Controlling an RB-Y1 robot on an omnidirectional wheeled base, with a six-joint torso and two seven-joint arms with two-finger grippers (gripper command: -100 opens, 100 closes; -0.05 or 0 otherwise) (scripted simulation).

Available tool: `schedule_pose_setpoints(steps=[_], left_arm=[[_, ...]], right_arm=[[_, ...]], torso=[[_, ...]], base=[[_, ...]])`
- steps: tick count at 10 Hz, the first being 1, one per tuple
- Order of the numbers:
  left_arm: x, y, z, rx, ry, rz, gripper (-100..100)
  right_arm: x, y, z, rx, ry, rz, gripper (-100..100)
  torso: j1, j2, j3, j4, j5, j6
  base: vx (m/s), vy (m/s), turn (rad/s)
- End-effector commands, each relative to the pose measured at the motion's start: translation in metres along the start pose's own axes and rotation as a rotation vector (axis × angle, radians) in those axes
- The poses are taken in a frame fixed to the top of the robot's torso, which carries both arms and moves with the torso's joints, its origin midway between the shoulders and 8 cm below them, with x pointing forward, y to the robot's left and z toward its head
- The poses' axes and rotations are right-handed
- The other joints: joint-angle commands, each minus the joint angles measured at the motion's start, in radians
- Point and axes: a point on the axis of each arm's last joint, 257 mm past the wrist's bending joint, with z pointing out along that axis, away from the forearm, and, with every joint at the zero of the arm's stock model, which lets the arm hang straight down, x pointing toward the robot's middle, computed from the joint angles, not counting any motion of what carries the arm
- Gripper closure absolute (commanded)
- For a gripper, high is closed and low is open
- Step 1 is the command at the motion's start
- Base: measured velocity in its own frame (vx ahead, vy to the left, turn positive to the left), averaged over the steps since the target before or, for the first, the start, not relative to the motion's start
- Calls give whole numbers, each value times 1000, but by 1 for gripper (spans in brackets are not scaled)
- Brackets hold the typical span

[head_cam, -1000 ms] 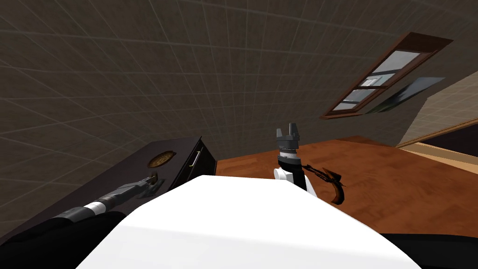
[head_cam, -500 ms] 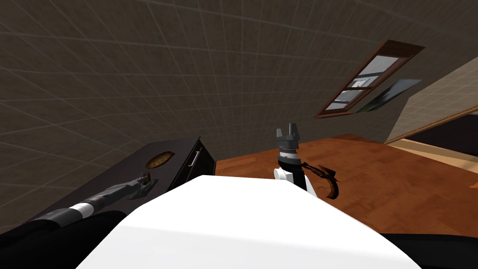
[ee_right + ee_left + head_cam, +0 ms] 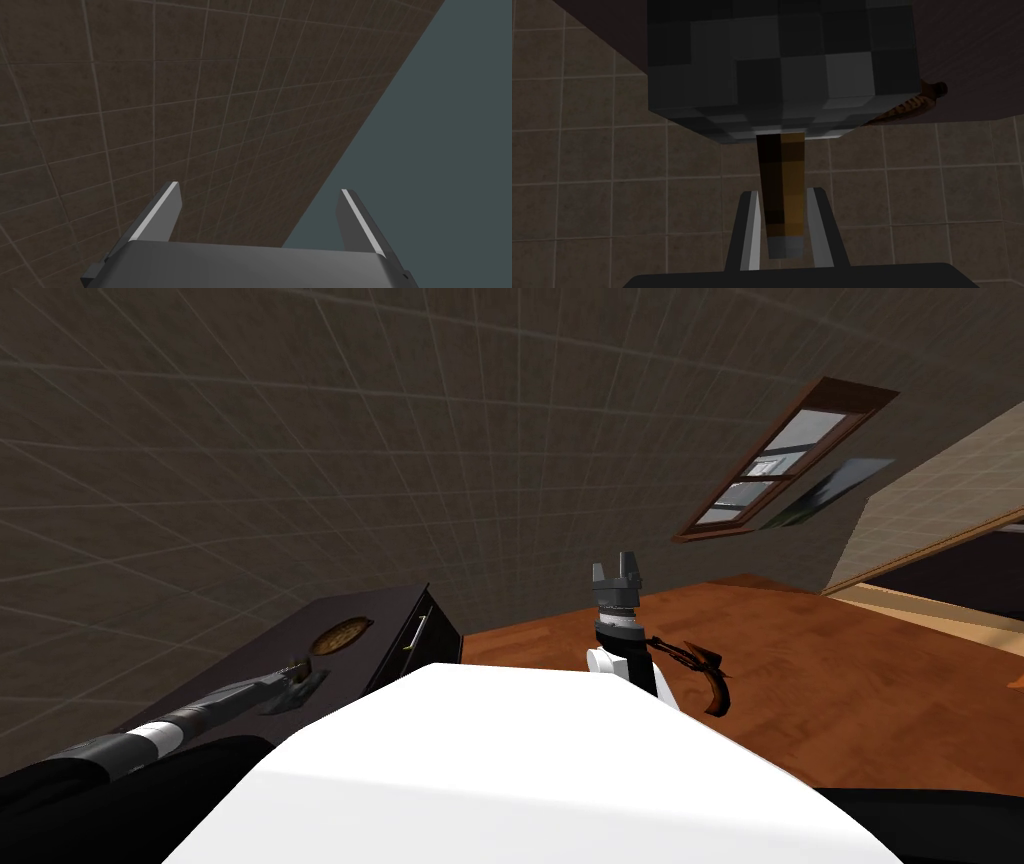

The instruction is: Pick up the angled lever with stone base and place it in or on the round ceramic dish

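Red-brown wood floor (image 3: 850, 688): carries a curved brown-and-black object (image 3: 705, 673), beside the right arm and well apart from the cabinet.

Dark low cabinet (image 3: 230, 678), on my left against the tiled wall. Its top carries the round brown patterned dish (image 3: 338, 636). Only the dish's patterned face shows. In the left wrist view its rim (image 3: 912, 104) shows just beside the lever's base.

Angled lever with a brown shaft and a dark grey blocky stone base (image 3: 782, 100): held over the cabinet top, near the dish but outside it. I cannot tell whether the base touches the cabinet top.

Left gripper (image 3: 298, 676) (image 3: 784, 194): both fingers are pressed against the sides of the lever's shaft, and the base sits beyond the fingertips.

Right gripper (image 3: 622, 568) (image 3: 259, 189): raised in front of the chest, fingers spread apart with nothing between them.

Compared with one second ago:
- The left hand, with the lever, has drawn back a little from the dish along the cabinet top.
- The dish has stayed in place on the cabinet.
- The right gripper has held its pose.
- The whole head view has shifted slightly, which is my own head's move.
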Motion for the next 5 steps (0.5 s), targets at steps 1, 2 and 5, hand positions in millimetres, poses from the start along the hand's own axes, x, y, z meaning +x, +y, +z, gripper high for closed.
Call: schedule_pose_setpoints(steps=[1,2,5], left_arm=[[-5,7,1,5,-8,-17,100],[-9,10,1,9,-12,-26,100],[-18,19,4,25,-25,-53,100]], right_arm=[[0,0,0,0,0,0,0],[0,0,0,0,0,0,0],[0,0,0,0,0,0,0]], torso=[[0,0,0,0,0,0],[2,-1,-1,0,0,0],[7,-4,-3,-1,2,1]], base=[[100,81,-7],[134,102,3],[141,132,11]])
